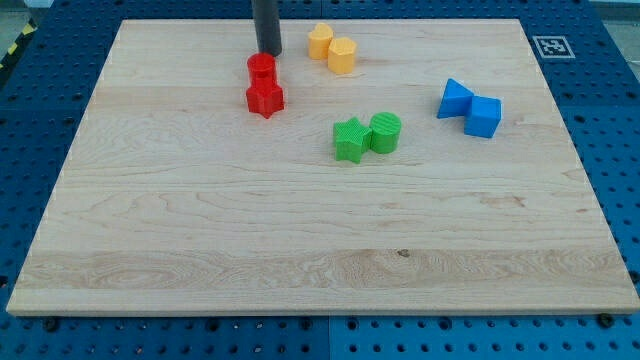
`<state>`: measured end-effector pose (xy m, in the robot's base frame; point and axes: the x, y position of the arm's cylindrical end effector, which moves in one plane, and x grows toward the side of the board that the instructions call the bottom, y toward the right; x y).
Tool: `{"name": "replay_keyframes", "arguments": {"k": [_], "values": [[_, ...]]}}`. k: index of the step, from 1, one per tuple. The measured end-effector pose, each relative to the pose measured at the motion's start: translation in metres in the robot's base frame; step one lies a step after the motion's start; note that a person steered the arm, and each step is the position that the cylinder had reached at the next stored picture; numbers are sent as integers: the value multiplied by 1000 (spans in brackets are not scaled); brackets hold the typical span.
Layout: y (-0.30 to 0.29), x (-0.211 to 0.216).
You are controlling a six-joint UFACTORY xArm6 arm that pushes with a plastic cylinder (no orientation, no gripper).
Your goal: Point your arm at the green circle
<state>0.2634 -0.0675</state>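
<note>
The green circle (385, 132) is a short green cylinder near the board's middle, touching a green star (350, 139) on its left. My tip (268, 51) is the lower end of the dark rod near the view's top, left of centre. It stands just above the red cylinder (261, 69), well up and to the left of the green circle.
A red star (265, 98) sits right below the red cylinder. Two yellow blocks (333, 48) lie right of my tip. A blue triangle (455, 99) and a blue cube (484, 116) lie at the right. The wooden board (300, 250) rests on a blue pegboard table.
</note>
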Motion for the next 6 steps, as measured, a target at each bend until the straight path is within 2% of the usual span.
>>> {"name": "replay_keyframes", "arguments": {"k": [3, 6], "values": [[33, 63], [126, 118]]}}
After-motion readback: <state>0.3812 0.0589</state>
